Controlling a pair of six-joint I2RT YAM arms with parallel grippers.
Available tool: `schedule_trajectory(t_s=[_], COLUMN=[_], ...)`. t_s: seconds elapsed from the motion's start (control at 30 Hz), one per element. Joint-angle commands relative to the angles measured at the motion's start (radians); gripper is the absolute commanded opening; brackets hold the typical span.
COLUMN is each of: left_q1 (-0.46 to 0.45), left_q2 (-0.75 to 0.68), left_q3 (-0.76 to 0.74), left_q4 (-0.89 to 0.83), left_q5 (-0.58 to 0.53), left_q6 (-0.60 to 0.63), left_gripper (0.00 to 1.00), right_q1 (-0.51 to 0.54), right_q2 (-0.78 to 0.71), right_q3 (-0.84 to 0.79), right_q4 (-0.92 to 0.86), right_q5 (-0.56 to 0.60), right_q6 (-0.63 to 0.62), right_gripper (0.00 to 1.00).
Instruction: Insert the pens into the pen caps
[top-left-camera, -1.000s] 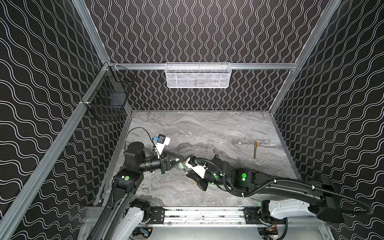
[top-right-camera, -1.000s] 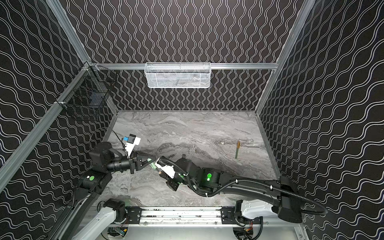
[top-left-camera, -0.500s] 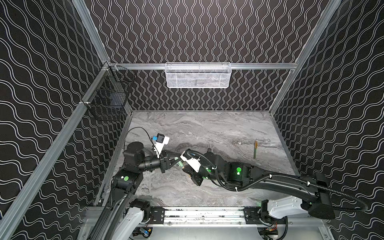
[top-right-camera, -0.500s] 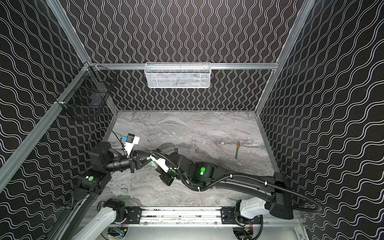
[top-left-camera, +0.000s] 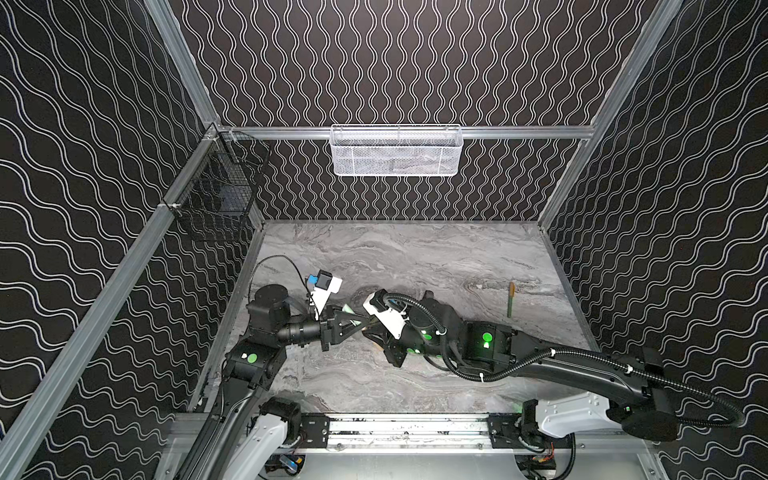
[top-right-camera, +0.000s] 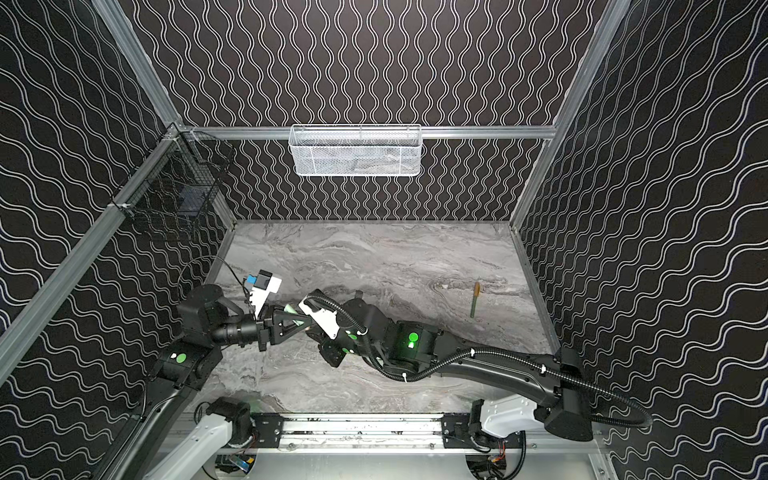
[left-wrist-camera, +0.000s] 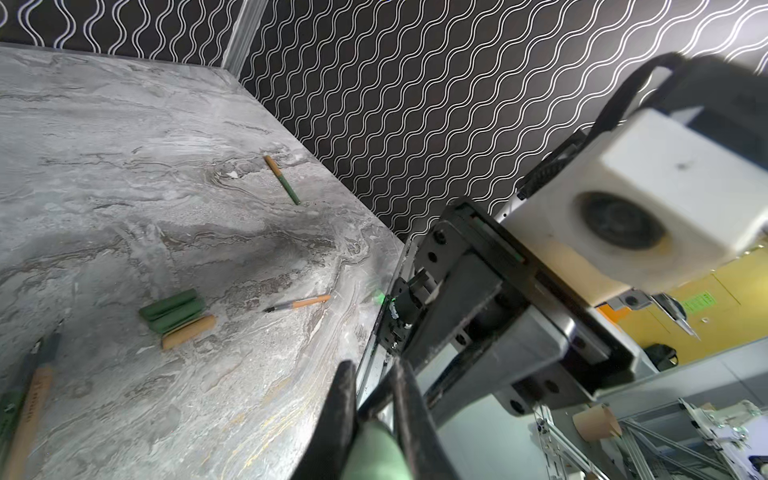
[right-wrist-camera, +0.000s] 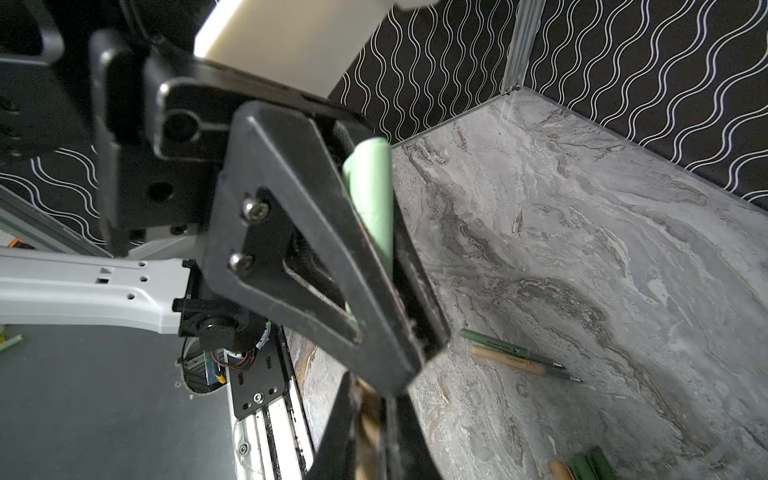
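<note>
Found left gripper (top-left-camera: 362, 323) clamped shut on a pale green pen cap (right-wrist-camera: 370, 195), pinched across its side, closed end poking out past the jaws. Found right gripper (top-left-camera: 372, 332) closed on an orange-tan pen (right-wrist-camera: 367, 419), with only a sliver of barrel showing between the jaws and the tip hidden. Both held in the air over the near-left middle of the table (top-left-camera: 415, 257), gripper tips almost touching. Cannot tell whether pen has entered cap.

Handling, as judged:
- Light, stiff plastic tubes, smooth and probably slippery.
- Round section, so apt to roll or twist between flat pads.
- Take cap at mid-length, mouth left clear.
- Take pen on the barrel, well back from the tapered tip.
- Likely a push-fit wanting straight alignment; a slight tilt could jam or skid it.

Spare stock on grey marbled top, hidden under the arms in both top views:
- Cluster of loose caps (left-wrist-camera: 176, 312), two dark green and one orange, side by side and touching.
- Uncapped orange pen (left-wrist-camera: 300, 303) near them, dark grey tip.
- Green pen (right-wrist-camera: 494, 341) and tan pen (right-wrist-camera: 509, 360) lying parallel, just beside each other.

Far right, well apart: two-tone pen (top-left-camera: 510, 300), orange far end, green near end; looks already capped.
</note>
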Motion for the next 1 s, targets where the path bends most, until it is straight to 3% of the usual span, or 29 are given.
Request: schedule_trajectory(t_s=[0.0,0.17,0.23,0.33,0.73,0.97], left_q1=[0.002,0.002,0.003,0.002,0.008,0.013], left_q2=[0.007,0.014,0.015,0.01,0.002,-0.002], left_q3=[0.0,0.001,0.0,0.002,0.009,0.007], left_q4=[-0.021,-0.02,-0.015,-0.024,-0.043,-0.039], left_q5=[-0.062,-0.061,-0.054,-0.064,-0.084,-0.083], left_q6=[0.022,0.022,0.02,0.025,0.035,0.031], left_gripper=[0.03,0.08,0.0,0.0,0.0,0.0], right_q1=[0.002,0.001,0.001,0.002,0.001,-0.014], right_q2=[-0.012,-0.001,0.005,0.015,0.025,0.031], right_q3=[0.012,0.024,0.032,0.047,0.01,-0.051], right_q4=[0.105,0.116,0.118,0.108,0.092,0.089], right_q5=[-0.021,-0.009,-0.005,0.006,0.007,0.032], right_q6=[0.014,0.02,0.023,0.028,0.051,0.076], right_gripper=[0.02,0.02,0.03,0.04,0.29,0.38])
